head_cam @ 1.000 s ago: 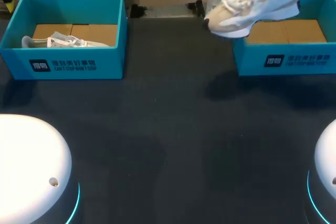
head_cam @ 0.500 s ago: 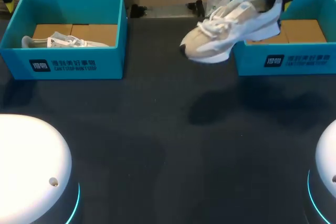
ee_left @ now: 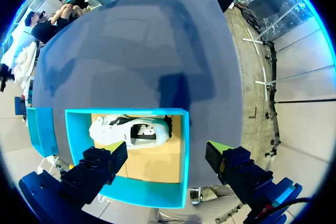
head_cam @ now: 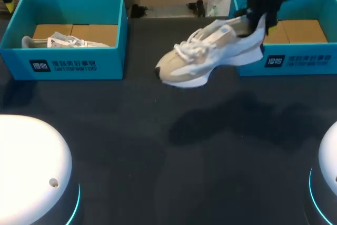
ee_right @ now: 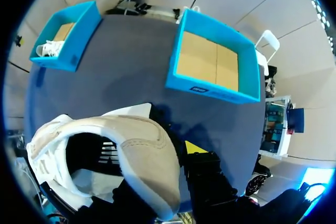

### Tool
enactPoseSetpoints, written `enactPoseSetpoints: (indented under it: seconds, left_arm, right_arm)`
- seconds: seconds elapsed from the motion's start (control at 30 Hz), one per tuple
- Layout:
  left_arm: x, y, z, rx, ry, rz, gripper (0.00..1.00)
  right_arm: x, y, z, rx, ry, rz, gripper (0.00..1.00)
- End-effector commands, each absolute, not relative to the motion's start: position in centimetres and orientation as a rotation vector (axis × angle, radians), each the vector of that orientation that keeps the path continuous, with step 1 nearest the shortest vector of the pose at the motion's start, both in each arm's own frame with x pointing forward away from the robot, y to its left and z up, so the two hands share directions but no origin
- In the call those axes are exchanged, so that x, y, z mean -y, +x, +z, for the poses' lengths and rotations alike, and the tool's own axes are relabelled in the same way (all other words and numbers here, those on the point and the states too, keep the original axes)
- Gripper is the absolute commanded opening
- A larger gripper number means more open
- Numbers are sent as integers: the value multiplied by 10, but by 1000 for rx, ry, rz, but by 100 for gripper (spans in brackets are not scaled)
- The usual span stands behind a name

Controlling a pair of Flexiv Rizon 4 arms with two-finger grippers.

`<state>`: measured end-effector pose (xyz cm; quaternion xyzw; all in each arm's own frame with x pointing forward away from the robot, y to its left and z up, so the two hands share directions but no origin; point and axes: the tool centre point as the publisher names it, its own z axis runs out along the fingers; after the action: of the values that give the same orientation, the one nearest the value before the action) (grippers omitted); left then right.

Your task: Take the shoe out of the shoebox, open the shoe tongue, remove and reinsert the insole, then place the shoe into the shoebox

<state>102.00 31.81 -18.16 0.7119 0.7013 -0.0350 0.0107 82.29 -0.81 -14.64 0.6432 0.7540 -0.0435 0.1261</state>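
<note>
**Right gripper** [head_cam: 258,19]: closed on the heel collar of the beige-and-white lace-up sneaker [head_cam: 208,56]. The sneaker hangs clear of the dark table [head_cam: 158,146], its toe pointing away from the gripper and slightly downward. The open teal cardboard shoebox [head_cam: 300,60], brown floor showing, stands near the gripper and lies ahead of it in the right wrist view.

**Left gripper** [ee_left: 168,163]: fingers spread wide, holding nothing. It hovers above a second teal cardboard shoebox [ee_left: 157,195], which contains a white-and-black sneaker [ee_left: 131,131].
</note>
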Motion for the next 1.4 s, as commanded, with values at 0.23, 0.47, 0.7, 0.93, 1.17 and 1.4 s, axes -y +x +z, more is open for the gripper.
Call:
enactPoseSetpoints:
  seconds: [0.23,0.47,0.7,0.93,1.17,1.4]
  left_arm:
    - [-318,1019,-181,-2189,2223,-105,100]
    - [-318,1019,-181,-2189,2223,-105,100]
    - [-318,1019,-181,-2189,2223,-105,100]
    - [-318,1019,-181,-2189,2223,-105,100]
    - [-318,1019,-181,-2189,2223,-105,100]
    - [-318,1019,-181,-2189,2223,-105,100]
  right_arm:
    - [-18,783,-159,-2116,1946,-80,0]
    - [-34,760,-165,-2105,1965,-97,0]
    - [-53,747,-181,-2132,1991,-189,0]
    - [-55,746,-183,-2138,2001,-199,0]
    - [-55,746,-183,-2138,2001,-199,0]
    - [-57,746,-188,-2134,1984,-156,0]
